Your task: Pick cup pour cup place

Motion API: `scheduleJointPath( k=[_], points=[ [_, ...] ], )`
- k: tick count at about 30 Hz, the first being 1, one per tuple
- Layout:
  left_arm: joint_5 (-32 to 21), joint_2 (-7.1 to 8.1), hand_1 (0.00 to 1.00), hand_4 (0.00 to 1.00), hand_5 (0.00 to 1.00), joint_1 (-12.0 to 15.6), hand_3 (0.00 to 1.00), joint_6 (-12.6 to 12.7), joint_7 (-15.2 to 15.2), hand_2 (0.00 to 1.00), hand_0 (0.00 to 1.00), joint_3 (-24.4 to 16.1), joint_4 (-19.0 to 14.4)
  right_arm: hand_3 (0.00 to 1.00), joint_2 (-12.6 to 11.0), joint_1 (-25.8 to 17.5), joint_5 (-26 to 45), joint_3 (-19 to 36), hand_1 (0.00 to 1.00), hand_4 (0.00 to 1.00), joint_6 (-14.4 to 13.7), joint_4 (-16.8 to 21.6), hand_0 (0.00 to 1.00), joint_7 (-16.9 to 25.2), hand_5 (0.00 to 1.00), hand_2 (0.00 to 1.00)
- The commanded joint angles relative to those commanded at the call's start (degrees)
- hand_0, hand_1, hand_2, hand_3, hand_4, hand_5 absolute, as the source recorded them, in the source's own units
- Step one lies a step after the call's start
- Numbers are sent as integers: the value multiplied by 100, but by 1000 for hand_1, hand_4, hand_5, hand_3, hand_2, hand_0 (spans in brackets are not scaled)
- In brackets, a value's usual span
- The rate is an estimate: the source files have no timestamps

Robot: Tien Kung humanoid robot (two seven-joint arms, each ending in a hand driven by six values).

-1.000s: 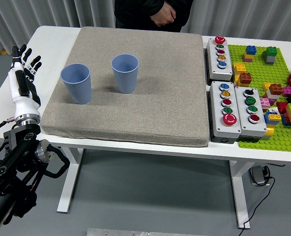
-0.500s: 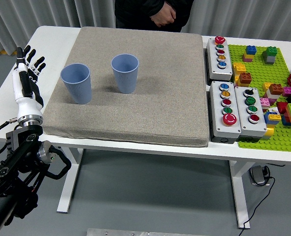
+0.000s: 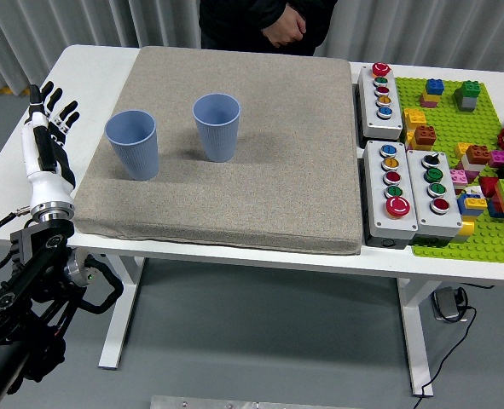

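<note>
A white table (image 3: 89, 64) is covered by a grey mat (image 3: 260, 162), on which two blue cups (image 3: 133, 145) are stood upright, near each other. The left hand (image 3: 49, 128) is held at nine o'clock with fingers spread, gripping nothing. Grey curtains (image 3: 47, 25) are hung behind.

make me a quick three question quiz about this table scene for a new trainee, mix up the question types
1. True or false: the left hand is gripping the left blue cup.
2. Multiple choice: where do both blue cups stand? A) on the green brick baseplate B) on the grey mat C) on the bare white table
3. Fill in: the right blue cup stands ______, with its open mouth facing up.

Key
1. False. The hand is beside the mat's left edge, fingers spread, holding nothing.
2. B.
3. Upright.
</note>
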Motion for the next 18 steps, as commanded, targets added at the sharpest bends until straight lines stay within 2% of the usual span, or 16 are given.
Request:
scheduleJointPath(
  k=[18],
  points=[
    [55,-3,756,820,998,-15,847,46,10,890,750,-10,-54,643,-2,37,-16,5,709,88,1,-2,700,2,302,682]
  ],
)
